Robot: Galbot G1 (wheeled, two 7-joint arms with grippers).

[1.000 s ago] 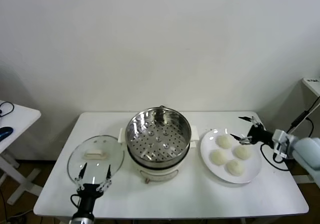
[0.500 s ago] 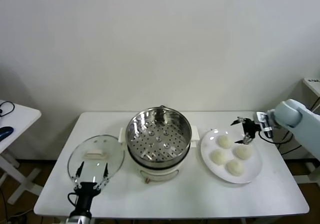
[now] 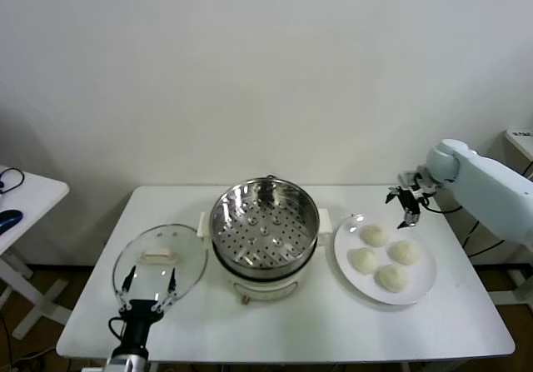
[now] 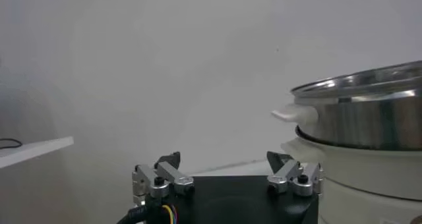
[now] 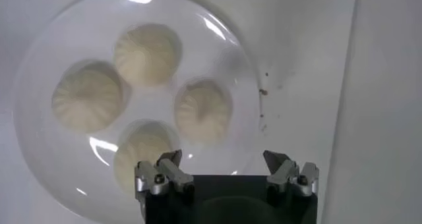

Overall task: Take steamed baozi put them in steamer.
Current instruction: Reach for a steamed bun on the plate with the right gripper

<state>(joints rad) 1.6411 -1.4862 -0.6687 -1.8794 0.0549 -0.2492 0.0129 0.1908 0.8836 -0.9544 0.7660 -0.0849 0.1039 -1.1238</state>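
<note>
My left tool [image 3: 148, 287] is held level well above the near left edge of the desk [image 3: 291, 330], just in front of the glass lid [image 3: 160, 260], with its two fingers spread apart and nothing between them. In the left wrist view the same tool [image 4: 227, 172] shows its fingertips well apart, pointing past the side of the steamer [image 4: 359, 140]. The lid lies flat on the desk, its white handle up, just beside the steamer on the left.

The steamer [image 3: 264, 230] stands in the middle of the desk, a shiny steel pot on a white base. I see its perforated tray bare, with no buns on it.

To the right of the steamer, just beside it, lies the white plate [image 3: 420, 293]. All four buns [image 3: 374, 235] rest on it in a loose cluster, close together. From the right wrist camera I look straight down on the plate [image 5: 39, 179] and the buns [image 5: 202, 111], each one domed with fine pleats.

My right tool [image 3: 405, 206] hangs in the air above the far right rim of the plate, fingers pointing down and spread wide, holding nothing. It is clear of the buns. In the right wrist view its fingertips [image 5: 170, 163] stand wide apart, one over the nearest bun.
</note>
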